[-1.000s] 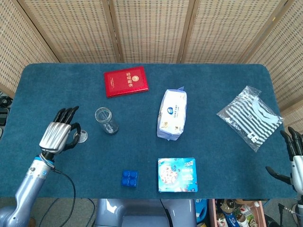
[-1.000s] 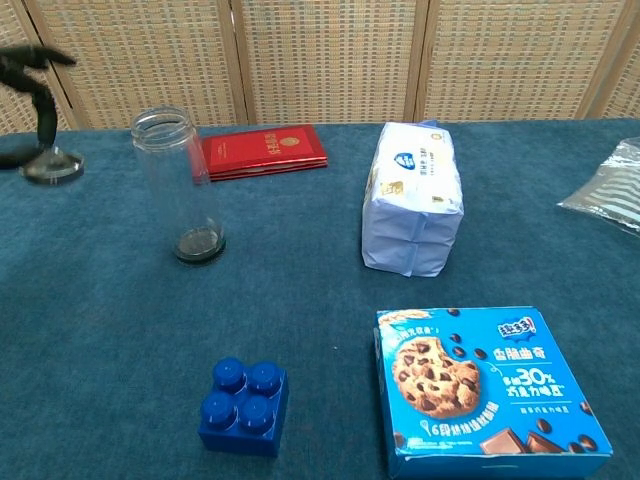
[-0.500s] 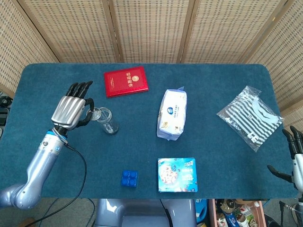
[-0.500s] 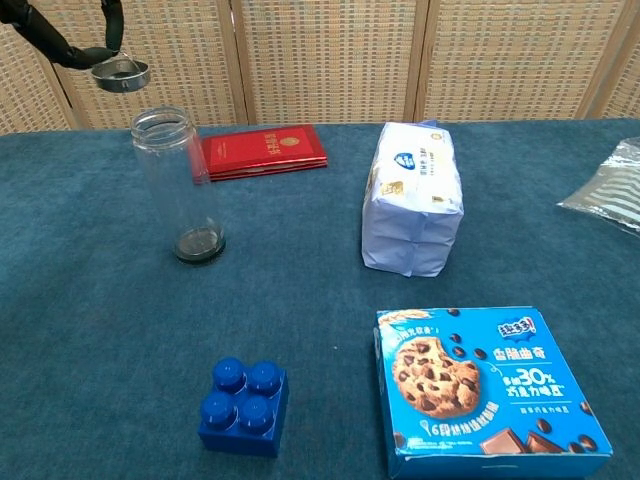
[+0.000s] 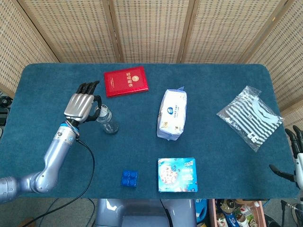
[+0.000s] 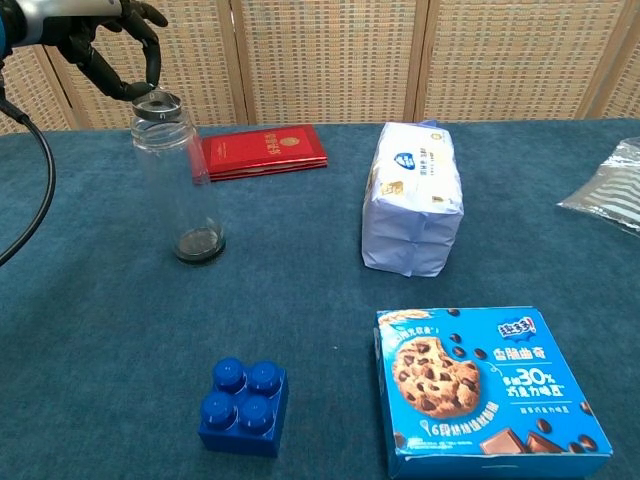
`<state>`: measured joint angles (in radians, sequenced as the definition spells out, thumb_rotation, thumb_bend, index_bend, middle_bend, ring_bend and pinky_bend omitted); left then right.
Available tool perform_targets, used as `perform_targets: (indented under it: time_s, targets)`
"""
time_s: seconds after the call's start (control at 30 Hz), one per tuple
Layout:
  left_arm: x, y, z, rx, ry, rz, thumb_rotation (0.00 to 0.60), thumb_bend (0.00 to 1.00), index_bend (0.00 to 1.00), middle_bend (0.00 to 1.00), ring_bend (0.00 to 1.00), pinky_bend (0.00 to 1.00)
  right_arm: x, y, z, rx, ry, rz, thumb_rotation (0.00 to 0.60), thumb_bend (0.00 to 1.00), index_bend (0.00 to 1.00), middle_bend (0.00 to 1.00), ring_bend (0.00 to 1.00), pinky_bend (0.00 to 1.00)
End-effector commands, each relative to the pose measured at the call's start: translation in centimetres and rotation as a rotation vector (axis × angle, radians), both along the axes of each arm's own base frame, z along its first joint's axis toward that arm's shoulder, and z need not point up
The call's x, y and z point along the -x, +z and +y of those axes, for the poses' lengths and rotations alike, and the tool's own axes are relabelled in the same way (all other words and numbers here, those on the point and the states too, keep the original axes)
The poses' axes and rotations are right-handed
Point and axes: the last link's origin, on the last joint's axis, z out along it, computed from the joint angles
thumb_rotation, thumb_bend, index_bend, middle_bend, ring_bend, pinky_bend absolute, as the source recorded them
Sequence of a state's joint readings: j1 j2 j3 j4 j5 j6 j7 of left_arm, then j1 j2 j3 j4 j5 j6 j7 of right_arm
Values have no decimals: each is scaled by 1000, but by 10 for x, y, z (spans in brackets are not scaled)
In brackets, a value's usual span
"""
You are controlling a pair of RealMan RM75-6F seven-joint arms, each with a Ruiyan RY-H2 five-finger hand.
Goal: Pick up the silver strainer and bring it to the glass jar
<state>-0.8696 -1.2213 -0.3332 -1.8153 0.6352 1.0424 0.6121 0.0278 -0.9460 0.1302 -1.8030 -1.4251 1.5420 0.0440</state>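
A tall clear glass jar (image 6: 180, 185) stands upright on the blue table, left of centre; from the head camera the jar (image 5: 108, 121) shows beside my left hand. My left hand (image 5: 81, 105) hovers at the jar's mouth and pinches the small silver strainer (image 6: 158, 102), which sits right on or just over the rim. In the chest view the left hand (image 6: 100, 45) reaches in from the upper left with its fingers curled down onto the strainer. My right hand (image 5: 297, 153) hangs off the table's right edge with its fingers apart, holding nothing.
A red booklet (image 5: 125, 81) lies behind the jar. A white tissue pack (image 5: 172, 114) sits mid-table, a cookie box (image 5: 177, 175) and a blue brick (image 5: 129, 178) near the front edge, and a striped plastic bag (image 5: 251, 116) at the right.
My left hand has carried the strainer up and to the right, from the table left of the jar to the jar's mouth. The right hand has barely moved.
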Motion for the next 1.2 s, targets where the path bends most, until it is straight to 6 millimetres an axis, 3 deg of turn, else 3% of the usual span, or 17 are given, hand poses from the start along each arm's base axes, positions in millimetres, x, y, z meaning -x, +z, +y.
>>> perform_targets:
  time_s: [0.03,0.63,0.67,0.8,0.83,0.93,1.2]
  targets:
    - [0,-3,0,2,-3,1,600,478,586,0,0,0,0,1,0,1,-1,-1,600,0,63,0,0,0]
    - [4,-12,-1,7,6,20,600,478,576,0,0,0,0,3,0,4,0,-7,600,0,63,0,0,0]
    - [4,-12,-2,8,8,22,600,479,544,0,0,0,0,2,0,3,0,-8,600,0,63,0,0,0]
    - [6,-11,-3,23,20,8,600,462,66,0,0,0,0,3,0,5,0,-8,600,0,63,0,0,0]
    - [6,-10,-4,23,18,6,600,428,6,0,0,0,0,3,0,5,0,-8,600,0,63,0,0,0]
    - [5,-5,-6,12,-1,-4,600,330,0,0,0,0,1,3,0,4,0,-7,600,0,63,0,0,0]
    - [7,17,-16,-17,-29,-29,600,319,0,0,0,0,-1,2,1,0,4,-5,600,0,63,0,0,0]
